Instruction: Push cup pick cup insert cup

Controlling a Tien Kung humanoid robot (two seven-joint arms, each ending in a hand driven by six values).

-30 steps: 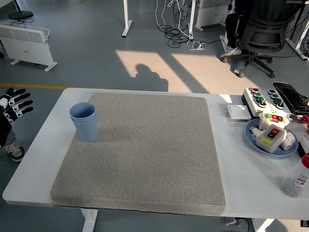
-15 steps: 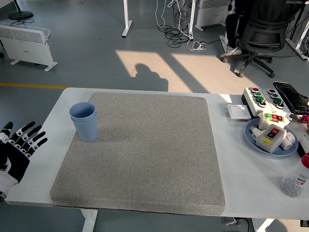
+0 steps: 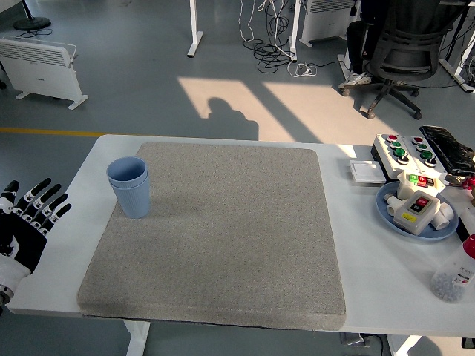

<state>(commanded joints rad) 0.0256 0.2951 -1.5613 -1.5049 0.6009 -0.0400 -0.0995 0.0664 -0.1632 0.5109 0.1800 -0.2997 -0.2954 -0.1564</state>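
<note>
Fingers (image 3: 46,202) of the left hand (image 3: 26,222) are spread wide and hold nothing; in the head view the hand hovers at nine o'clock, off the white table (image 3: 371,252) edge, likely clear because its work looks finished. Two blue cups (image 3: 130,186), one nested inside the other, stand upright on the grey mat (image 3: 223,230) toward ten o'clock, so insertion appears done. At three o'clock sit a blue plate (image 3: 386,211) of control boxes and a button panel (image 3: 404,150), well apart from the cups. No right hand shows.
</note>
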